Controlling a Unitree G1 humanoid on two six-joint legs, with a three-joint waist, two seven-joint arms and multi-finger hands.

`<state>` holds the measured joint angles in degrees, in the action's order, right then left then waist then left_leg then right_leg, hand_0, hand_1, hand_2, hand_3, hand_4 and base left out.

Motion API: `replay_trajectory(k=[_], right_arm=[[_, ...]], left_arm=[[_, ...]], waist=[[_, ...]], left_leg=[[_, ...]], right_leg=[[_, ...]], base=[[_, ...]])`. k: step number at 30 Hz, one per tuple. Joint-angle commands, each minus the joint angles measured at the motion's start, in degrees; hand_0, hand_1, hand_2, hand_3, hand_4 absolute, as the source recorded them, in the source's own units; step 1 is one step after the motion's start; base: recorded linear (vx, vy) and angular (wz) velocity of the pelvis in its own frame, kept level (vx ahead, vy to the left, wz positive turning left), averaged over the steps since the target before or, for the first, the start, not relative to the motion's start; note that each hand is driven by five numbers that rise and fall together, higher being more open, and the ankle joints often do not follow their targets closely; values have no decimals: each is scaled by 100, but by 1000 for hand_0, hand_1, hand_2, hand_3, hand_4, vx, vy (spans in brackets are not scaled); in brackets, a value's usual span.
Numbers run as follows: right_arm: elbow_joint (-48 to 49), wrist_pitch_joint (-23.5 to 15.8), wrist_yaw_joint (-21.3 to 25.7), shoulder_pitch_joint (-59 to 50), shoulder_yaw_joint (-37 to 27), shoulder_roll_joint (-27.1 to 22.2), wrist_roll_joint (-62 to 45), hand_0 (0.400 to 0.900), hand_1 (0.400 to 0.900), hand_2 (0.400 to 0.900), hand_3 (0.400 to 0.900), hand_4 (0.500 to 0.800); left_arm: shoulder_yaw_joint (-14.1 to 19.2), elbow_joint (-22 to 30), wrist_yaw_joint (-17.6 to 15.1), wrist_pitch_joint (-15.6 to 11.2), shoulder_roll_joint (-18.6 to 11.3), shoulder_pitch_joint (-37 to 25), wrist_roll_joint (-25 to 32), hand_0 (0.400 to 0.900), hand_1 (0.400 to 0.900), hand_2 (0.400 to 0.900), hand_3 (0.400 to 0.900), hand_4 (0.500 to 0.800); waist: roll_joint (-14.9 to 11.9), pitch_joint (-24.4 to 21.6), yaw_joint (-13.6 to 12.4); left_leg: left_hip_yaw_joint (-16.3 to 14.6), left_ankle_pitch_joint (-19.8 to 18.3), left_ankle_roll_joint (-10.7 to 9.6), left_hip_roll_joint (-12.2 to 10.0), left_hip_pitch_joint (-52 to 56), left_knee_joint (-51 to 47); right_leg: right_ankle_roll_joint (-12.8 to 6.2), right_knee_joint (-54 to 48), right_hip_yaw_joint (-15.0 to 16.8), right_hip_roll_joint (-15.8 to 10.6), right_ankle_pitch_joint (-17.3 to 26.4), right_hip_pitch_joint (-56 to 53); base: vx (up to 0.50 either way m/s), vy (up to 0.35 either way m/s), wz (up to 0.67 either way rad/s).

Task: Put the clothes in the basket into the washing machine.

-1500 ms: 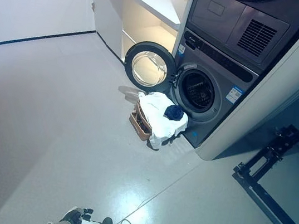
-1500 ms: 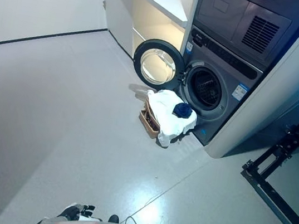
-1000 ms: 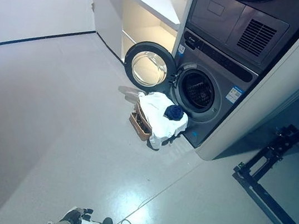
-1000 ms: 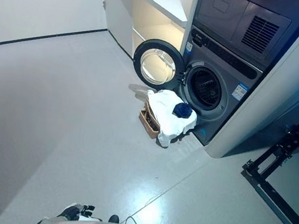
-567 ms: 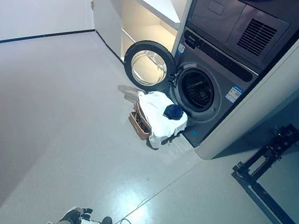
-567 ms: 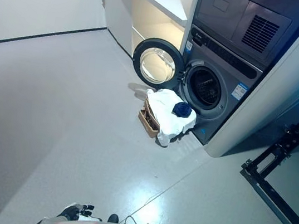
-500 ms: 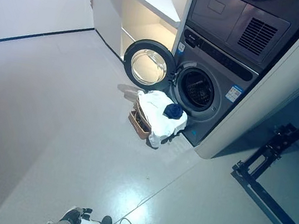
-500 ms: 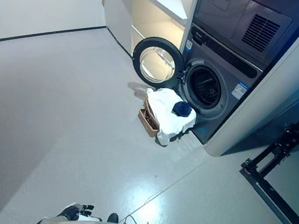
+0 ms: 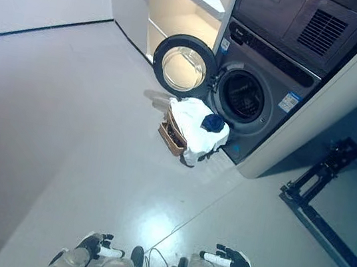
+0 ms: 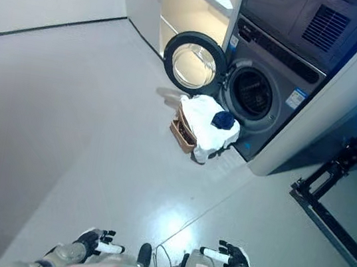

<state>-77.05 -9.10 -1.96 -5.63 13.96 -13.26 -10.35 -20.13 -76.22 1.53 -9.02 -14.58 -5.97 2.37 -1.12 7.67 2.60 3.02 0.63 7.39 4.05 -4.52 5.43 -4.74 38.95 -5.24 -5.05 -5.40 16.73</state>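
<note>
White and navy clothes [image 9: 201, 123] heaped in brown wicker basket [image 9: 170, 136], beside open grey washing machine [image 9: 244, 97].
Approach step: left hand [image 9: 91, 247] and right hand [image 9: 234, 261], fingers spread, must close in.

Bare floor [image 9: 66, 123] leads to the basket [image 9: 173, 136], which sits below the washing machine's open drum [image 9: 241, 96].
</note>
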Motion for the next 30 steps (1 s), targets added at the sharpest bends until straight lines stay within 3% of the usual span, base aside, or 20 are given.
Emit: replay_trajectory(k=[1, 5, 7, 10, 13, 17, 20, 22, 24, 27, 29, 30], right_arm=[[-276, 211, 29, 621, 257, -244, 82, 900, 900, 900, 900, 800], [-206, 208, 5, 643, 305, -241, 82, 900, 900, 900, 900, 800], [-191, 222, 11, 682, 289, -256, 122, 900, 900, 900, 900, 800], [-155, 199, -47, 852, 251, -297, 121, 900, 900, 900, 900, 800], [-149, 169, -87, 935, 225, -388, 156, 900, 900, 900, 900, 800], [99, 121, -174, 947, 352, -497, 149, 900, 900, 900, 900, 800], [292, 119, -159, 920, 483, -565, 162, 900, 900, 900, 900, 800], [369, 116, -114, 893, 587, -603, 239, 900, 900, 900, 900, 800], [572, 97, 8, 824, 714, -638, 375, 900, 900, 900, 900, 800], [1014, -3, 154, 787, 807, -732, 471, 900, 900, 900, 900, 800], [1487, -73, 156, 811, 846, -869, 552, 900, 900, 900, 900, 800], [1675, -96, 170, 855, 862, -949, 592, 900, 900, 900, 900, 800]], left_arm=[[187, -19, -58, -172, -99, -76, 87, 900, 900, 900, 900, 800], [183, -64, -62, -218, -83, -229, 66, 900, 900, 900, 900, 800], [210, -79, -62, -216, -60, -229, 81, 900, 900, 900, 900, 800], [235, -122, -52, -199, -19, -162, 57, 900, 900, 900, 900, 800], [248, 1, -83, -204, 47, -55, 169, 900, 900, 900, 900, 800], [186, 255, -160, -209, 75, -85, 324, 900, 900, 900, 900, 800], [91, 474, -224, -231, 57, -196, 440, 900, 900, 900, 900, 800], [47, 556, -252, -250, 20, -227, 498, 900, 900, 900, 900, 800], [77, 606, -322, -281, -31, -120, 520, 900, 900, 900, 900, 800], [208, 626, -405, -340, -149, 96, 602, 900, 900, 900, 900, 800], [249, 647, -408, -357, -221, 206, 588, 900, 900, 900, 900, 800], [268, 642, -432, -377, -257, 267, 559, 900, 900, 900, 900, 800]], waist=[[30, -138, 215], [-49, -112, 548], [-51, -148, 599], [-23, -401, 711], [123, -606, 710], [229, -553, 632], [-1, -355, 484], [-183, -184, 326], [-323, -47, 53], [-420, 6, -191], [-358, -12, -301], [-309, -12, -404]], left_leg=[[336, -603, -257, 185, 1023, -510], [790, -839, -411, 179, 1726, -877], [908, -920, -467, 148, 1933, -934], [1065, -1004, -570, -41, 2154, -991], [1141, -794, -705, -272, 2062, -603], [1013, 9, -1042, -360, 1718, 789], [857, 762, -1285, -81, 821, 2595], [753, 730, -1197, 53, 350, 3291], [619, 366, -974, 179, -564, 3593], [639, 175, -807, 59, -1345, 2744], [858, 275, -837, -48, -1419, 1477], [1136, 508, -873, -7, -1406, 784]], right_leg=[[-99, -1335, 156, 83, 1167, 511], [-305, -3365, 287, 348, 1726, 770], [-320, -3449, 169, 355, 1808, 799], [-153, -3309, 241, 535, 1726, 668], [-30, -3202, 127, 739, 1609, 581], [178, -2964, 33, 1036, 1157, 111], [296, -3015, 272, 958, 951, -406], [373, -2940, 459, 905, 836, -634], [433, -2923, 781, 947, 670, -1002], [428, -2914, 1246, 1053, 494, -1361], [428, -3038, 1532, 1181, 395, -1620], [439, -3110, 1756, 1282, 359, -1802]], base=[[329, -94, 52], [363, -120, 55], [331, -133, 38], [381, -224, 46], [381, -248, 10], [340, -229, 6], [262, -235, -15], [269, -243, -45], [336, -168, -81], [383, -47, -107], [414, 19, -109], [433, 6, -115]])
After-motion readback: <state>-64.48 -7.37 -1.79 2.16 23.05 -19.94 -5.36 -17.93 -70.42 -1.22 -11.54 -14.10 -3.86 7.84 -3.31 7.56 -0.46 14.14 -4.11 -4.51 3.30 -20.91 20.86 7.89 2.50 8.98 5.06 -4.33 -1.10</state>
